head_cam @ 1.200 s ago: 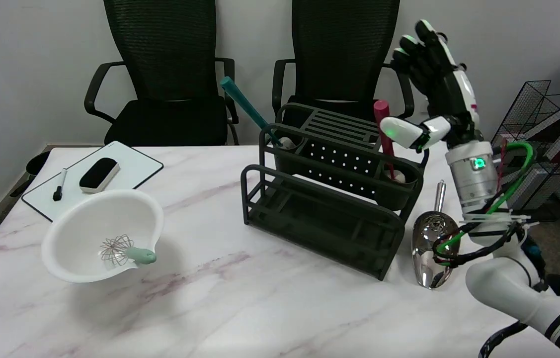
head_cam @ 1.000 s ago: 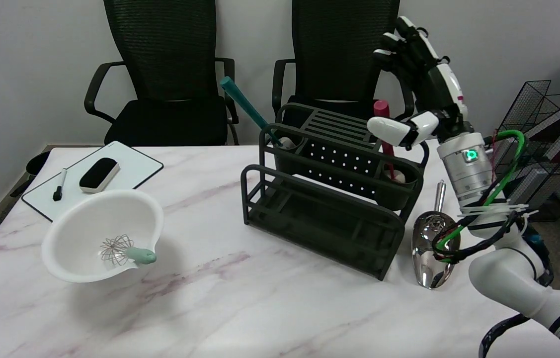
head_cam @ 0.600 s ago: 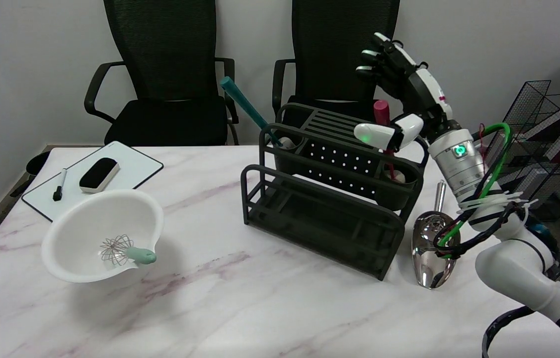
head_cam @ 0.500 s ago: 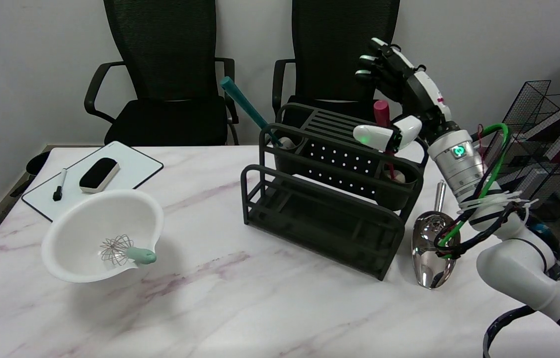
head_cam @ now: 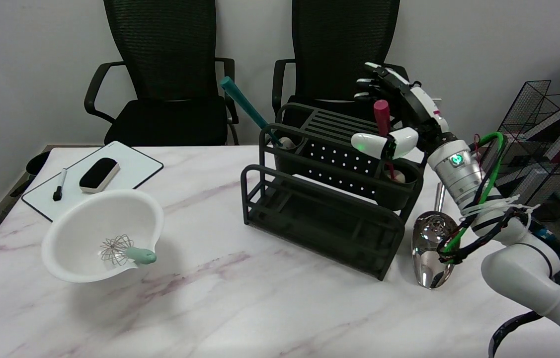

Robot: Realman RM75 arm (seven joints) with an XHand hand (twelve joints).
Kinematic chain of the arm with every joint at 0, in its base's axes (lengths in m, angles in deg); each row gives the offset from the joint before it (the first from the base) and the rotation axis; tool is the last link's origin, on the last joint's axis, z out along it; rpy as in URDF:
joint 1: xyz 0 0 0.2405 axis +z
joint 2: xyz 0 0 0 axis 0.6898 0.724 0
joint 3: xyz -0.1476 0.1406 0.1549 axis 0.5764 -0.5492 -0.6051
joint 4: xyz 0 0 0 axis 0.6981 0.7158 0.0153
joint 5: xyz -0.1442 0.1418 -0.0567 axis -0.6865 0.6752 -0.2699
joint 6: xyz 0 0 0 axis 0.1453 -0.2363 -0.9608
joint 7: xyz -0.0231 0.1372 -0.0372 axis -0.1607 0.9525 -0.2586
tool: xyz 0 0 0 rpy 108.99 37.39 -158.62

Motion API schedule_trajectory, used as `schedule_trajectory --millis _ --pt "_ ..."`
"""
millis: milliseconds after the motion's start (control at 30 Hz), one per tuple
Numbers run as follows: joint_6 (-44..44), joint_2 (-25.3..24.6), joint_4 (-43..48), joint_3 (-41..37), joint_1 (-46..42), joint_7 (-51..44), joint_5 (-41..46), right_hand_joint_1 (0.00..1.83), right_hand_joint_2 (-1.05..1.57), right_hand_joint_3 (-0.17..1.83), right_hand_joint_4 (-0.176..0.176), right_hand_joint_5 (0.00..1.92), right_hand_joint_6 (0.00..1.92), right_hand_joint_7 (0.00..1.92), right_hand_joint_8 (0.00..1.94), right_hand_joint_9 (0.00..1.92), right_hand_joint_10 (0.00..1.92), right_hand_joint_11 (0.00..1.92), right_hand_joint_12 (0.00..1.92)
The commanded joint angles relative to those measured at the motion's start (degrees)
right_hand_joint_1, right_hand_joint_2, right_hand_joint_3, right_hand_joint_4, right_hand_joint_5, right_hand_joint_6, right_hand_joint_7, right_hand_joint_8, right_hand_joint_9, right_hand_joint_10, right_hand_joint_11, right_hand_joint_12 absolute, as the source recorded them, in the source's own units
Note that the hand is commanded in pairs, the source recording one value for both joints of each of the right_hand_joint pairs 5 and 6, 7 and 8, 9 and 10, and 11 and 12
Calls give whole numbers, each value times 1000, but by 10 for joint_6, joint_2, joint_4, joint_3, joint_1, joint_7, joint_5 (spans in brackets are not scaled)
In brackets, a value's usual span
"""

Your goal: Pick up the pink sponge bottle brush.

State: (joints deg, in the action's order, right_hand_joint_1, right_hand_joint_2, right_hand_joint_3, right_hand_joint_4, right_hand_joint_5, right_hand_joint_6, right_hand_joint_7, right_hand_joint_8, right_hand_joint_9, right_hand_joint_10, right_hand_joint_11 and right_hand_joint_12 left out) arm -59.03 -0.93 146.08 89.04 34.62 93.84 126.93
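**Right hand spread around the pink brush handle, no grip yet**

Nearest the camera, the marble table carries a white bowl at the left with a small whisk lying in it, its mint handle resting on the rim. At the near right, a shiny metal scoop lies just beside the end of the black dish rack, with the white right arm rising over it from the lower right corner.

Further back on the left sits a small whiteboard holding a black eraser and a marker.

The rack stands in the middle of the table. In its rear row, a teal-handled brush leans out of the left cup, and the pink sponge bottle brush stands nearly upright in the right cup, its pale sponge end down inside.

The right hand is at the top of that pink handle: the thumb reaches across in front of the handle, the other fingers are spread behind and above it. The thumb appears to overlap the handle, though whether it actually touches cannot be told from this angle; nothing is gripped.

Behind the table stand two black office chairs, and a wire basket shows at the far right.
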Motion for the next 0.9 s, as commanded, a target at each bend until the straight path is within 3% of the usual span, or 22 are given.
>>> schedule_trajectory --millis 33,133,233,333,467,600,733,800,833,900 --pt "7 -15 11 -11 -43 2 0 1125 -71 972 0 260 260 470 470 591 591 477 477" --pt "5 -17 19 -17 -49 2 0 1125 -45 966 0 298 298 579 579 715 715 546 546" --pt "5 -19 25 -23 -53 0 0 1124 0 949 0 370 370 752 752 910 910 731 731" --pt "5 -19 27 -23 -54 0 0 1128 94 907 0 418 418 916 916 1094 1094 1196 1196" --pt "4 -19 27 -23 -51 0 0 1134 168 896 0 444 444 982 982 1167 1167 1488 1488" --pt "0 -17 23 -23 -46 0 0 1139 215 900 0 468 468 1039 1039 1254 1254 1621 1621" --pt "-15 -15 16 -19 -39 2 0 1127 315 839 0 527 527 1186 1186 1465 1465 1784 1784" --pt "-20 -14 13 -18 -37 2 0 1116 343 817 0 617 617 1270 1270 1514 1514 1823 1823" --pt "-22 -14 12 -18 -37 2 0 1106 375 802 0 879 879 1383 1383 1604 1604 1873 1873" --pt "-23 -14 12 -18 -36 2 0 1052 454 785 0 1084 1084 1498 1498 1695 1695 1901 1901"
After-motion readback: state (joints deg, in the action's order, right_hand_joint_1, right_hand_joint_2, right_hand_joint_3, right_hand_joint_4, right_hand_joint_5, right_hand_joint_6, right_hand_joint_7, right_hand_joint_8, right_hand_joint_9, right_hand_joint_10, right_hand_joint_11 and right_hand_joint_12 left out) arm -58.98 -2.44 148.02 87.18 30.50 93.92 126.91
